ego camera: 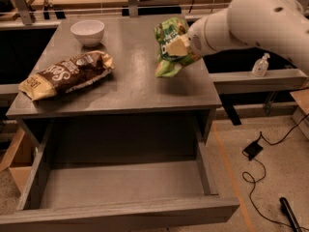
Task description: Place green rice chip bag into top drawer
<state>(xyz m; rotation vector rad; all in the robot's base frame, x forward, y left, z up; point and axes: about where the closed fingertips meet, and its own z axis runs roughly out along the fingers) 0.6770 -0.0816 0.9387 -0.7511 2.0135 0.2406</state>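
Camera view: crinkled bag [167, 34] in tool [177, 46]

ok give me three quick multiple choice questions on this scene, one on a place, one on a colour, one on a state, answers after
1. Where is the green rice chip bag?
A) lying on the floor
B) gripped in the claw over the right side of the table
C) on a chair

2. What colour is the bowl?
A) red
B) blue
C) white

3. How is the top drawer?
A) pulled open
B) pushed shut
C) taken out of the table

Answers:
1 B, the claw is closed on the bag above the tabletop.
2 C, it is plain white, near the brown chip bag.
3 A, its grey bottom shows in front of the table.
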